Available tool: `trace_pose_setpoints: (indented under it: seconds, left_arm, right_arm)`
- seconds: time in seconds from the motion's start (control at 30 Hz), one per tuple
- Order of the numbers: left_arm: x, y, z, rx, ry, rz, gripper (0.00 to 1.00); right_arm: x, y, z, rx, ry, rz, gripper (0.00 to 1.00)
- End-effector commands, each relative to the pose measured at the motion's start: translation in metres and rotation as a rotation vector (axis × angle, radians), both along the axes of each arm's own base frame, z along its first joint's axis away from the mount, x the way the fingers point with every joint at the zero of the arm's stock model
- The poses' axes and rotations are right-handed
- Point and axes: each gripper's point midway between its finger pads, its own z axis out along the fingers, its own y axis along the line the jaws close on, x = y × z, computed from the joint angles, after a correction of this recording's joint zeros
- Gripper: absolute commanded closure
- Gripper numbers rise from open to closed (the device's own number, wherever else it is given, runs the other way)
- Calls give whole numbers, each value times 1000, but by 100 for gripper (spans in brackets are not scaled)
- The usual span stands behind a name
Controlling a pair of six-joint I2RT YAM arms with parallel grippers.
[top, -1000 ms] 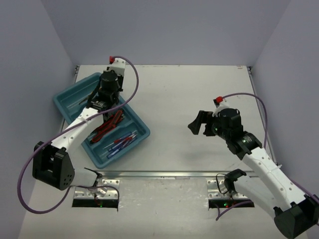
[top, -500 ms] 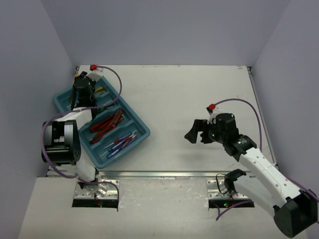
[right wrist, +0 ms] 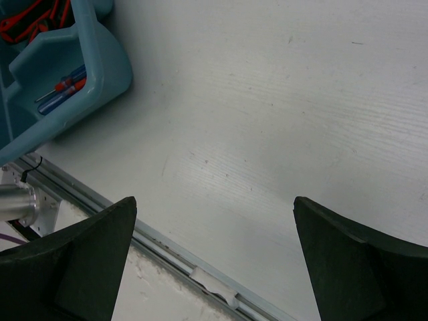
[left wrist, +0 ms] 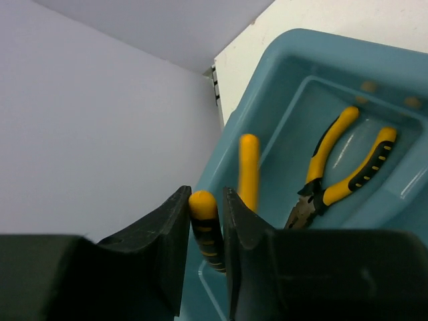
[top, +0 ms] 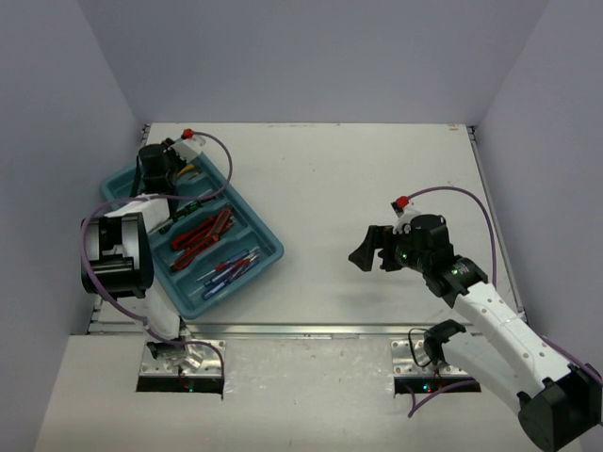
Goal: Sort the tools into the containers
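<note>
The teal tray (top: 270, 252) lies at the left, with red-handled cutters (top: 202, 231) and blue-handled screwdrivers (top: 229, 267) in its compartments. My left gripper (top: 156, 168) hangs over the tray's far end. In the left wrist view its jaws stand close on either side of one yellow-black handle of a pair of pliers (left wrist: 202, 208); the other handle sticks up behind. A second pair of yellow-handled pliers (left wrist: 342, 166) lies in that compartment of the tray (left wrist: 284, 59). My right gripper (top: 366, 250) hovers wide open over bare table, and nothing sits between its fingers (right wrist: 214, 200).
The left wall stands close beside the tray. A metal rail (top: 301, 330) runs along the table's near edge, under the right gripper's view as a rail (right wrist: 172, 249). The tray's near corner (right wrist: 100, 67) shows at that view's upper left.
My left arm has folded back and swung from the tray's middle to its far left end. The right gripper has drifted a little nearer and left, still open.
</note>
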Motion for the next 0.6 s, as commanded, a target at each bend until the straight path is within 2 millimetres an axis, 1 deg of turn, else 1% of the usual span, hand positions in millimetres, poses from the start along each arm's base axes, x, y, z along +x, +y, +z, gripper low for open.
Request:
trace_pose_setpoints:
  seconds: [0.0, 0.03, 0.07, 0.1, 0.13, 0.2, 0.27, 0.3, 0.33, 0.37, 0.4, 0.43, 0.47, 0.5, 0.53, 0.57]
  left_arm:
    - [17, 1, 36, 19, -94, -36, 37]
    - [17, 1, 36, 6, -97, -31, 25]
    - [18, -1, 41, -17, -114, -31, 14]
    - [19, -3, 46, -32, -130, -36, 5]
    - [21, -6, 56, -38, -155, -42, 1]
    - [26, -13, 77, -47, -208, -39, 0]
    - [25, -19, 118, -61, -313, -15, 0]
    - [25, -26, 148, -123, -409, -14, 0]
    - [11, -24, 194, -230, -550, 53, 0]
    - [3, -25, 221, -377, -628, 88, 0]
    - [-3, -28, 241, -522, -674, 117, 0]
    - [-9, -31, 258, -653, -684, 139, 0]
    - [-19, -41, 283, -796, -687, 141, 0]
    - [-26, -57, 273, -899, -610, 140, 0]
    - [-37, -74, 262, -989, -534, 140, 0]
    - [-62, -89, 274, -1031, -539, 95, 0]
  right_arm:
    - [8, 0, 10, 4, -63, -1, 1]
    - [9, 0, 9, 1, -63, -2, 1]
    - [9, -1, 8, -4, -63, -4, 1]
    - [10, -2, 7, -9, -62, -6, 1]
    - [11, -2, 6, -15, -61, -9, 1]
    - [13, -5, 4, -29, -58, -19, 1]
    - [15, -9, 2, -52, -62, -36, 1]
    - [17, -12, 1, -67, -66, -53, 1]
    - [17, -15, 1, -81, -72, -56, 1]
    - [18, -15, 2, -87, -84, -52, 1]
    - [19, -16, 4, -92, -94, -48, 1]
    - [20, -16, 7, -97, -106, -46, 1]
    - [22, -17, 13, -101, -124, -47, 1]
    - [24, -20, 16, -115, -126, -62, 1]
    - [26, -24, 19, -134, -124, -81, 1]
    - [25, -33, 19, -173, -101, -115, 1]
